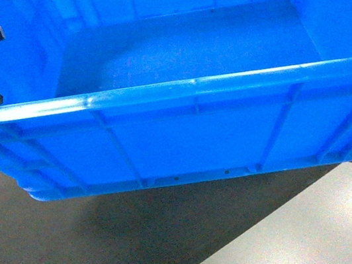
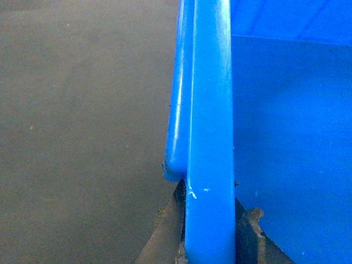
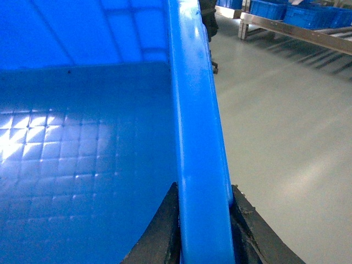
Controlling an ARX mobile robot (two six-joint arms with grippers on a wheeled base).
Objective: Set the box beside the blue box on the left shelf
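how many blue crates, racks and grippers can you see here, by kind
Held blue box: 1
Other blue crates on the far rack: at least 2, partly cut off
Metal rack: 1
Grippers, left gripper and right gripper, each clamped on the box rim: 2
Total: at least 6

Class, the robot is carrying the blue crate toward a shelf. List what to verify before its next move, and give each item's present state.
1. Left gripper jaws straddle the box rim: ok.
2. Right gripper jaws straddle the opposite rim: ok.
3. Box clear of the floor: ok.
4. Box empty inside: ok.
5. Rack with blue crates is the left shelf: cannot tell.
6. Free slot there: cannot tell.
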